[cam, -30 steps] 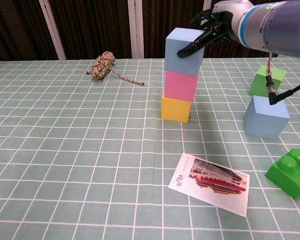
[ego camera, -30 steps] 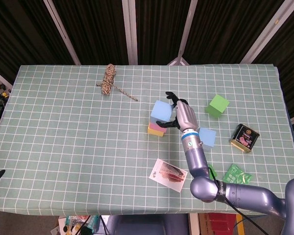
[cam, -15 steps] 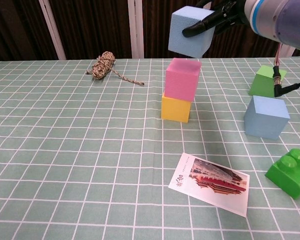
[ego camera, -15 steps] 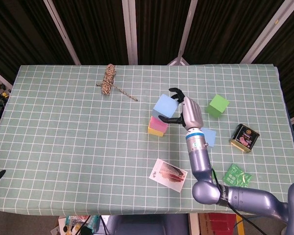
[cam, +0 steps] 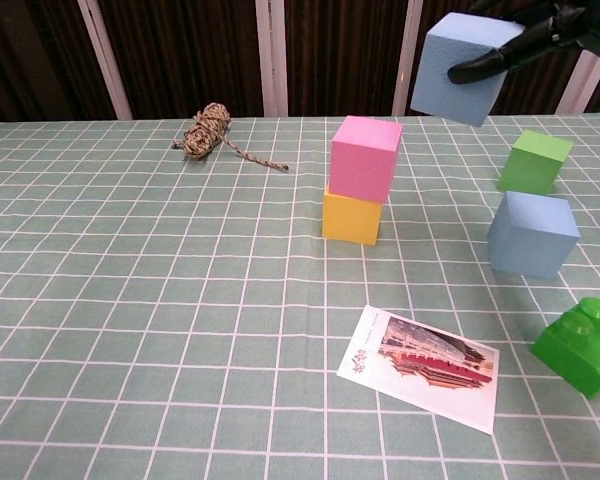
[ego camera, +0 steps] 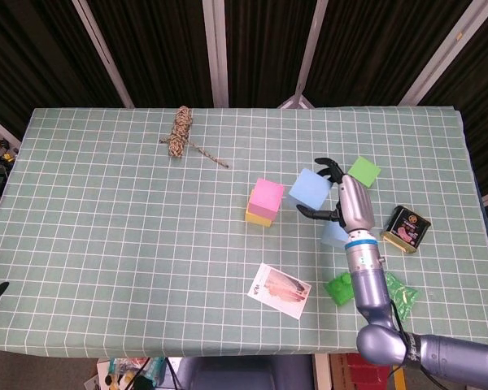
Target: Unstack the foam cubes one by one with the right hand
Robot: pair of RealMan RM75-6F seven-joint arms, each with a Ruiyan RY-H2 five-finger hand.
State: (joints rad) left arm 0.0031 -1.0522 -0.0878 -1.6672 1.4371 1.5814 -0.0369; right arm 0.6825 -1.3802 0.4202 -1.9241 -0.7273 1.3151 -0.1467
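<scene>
Lifted and carried: the blue cube (cam: pixel 462 66) sat atop the stack a second ago, then hung just above it; now it is clear of the stack, toward the upper right of the chest view. Right hand (ego camera: pixel 344 201) grasps it, dark fingers (cam: pixel 500 58) wrapped over its right face, cube tilted and in the air. In the head view the cube sits just left of the hand, fingers curling round its upper and lower right edges.

Stack left behind, frame centre: pink cube (cam: pixel 365 157) on yellow cube (cam: pixel 351 216), the pink one slightly askew but seated. Judgement: first unstack all but done; only the set-down remains, then pink, with yellow as base.

Right side of the table holds a second blue cube (cam: pixel 533 233), a green cube (cam: pixel 534 161) behind it, and a green brick (cam: pixel 581 345) lower right. Set-down spot needs to avoid these.

Photo card (cam: pixel 421 367) lower centre, rope coil (cam: pixel 206 131) upper left, tin (ego camera: pixel 405 228) at right in head view.

Left hand barely seen, a fingertip at the left edge of the head view
</scene>
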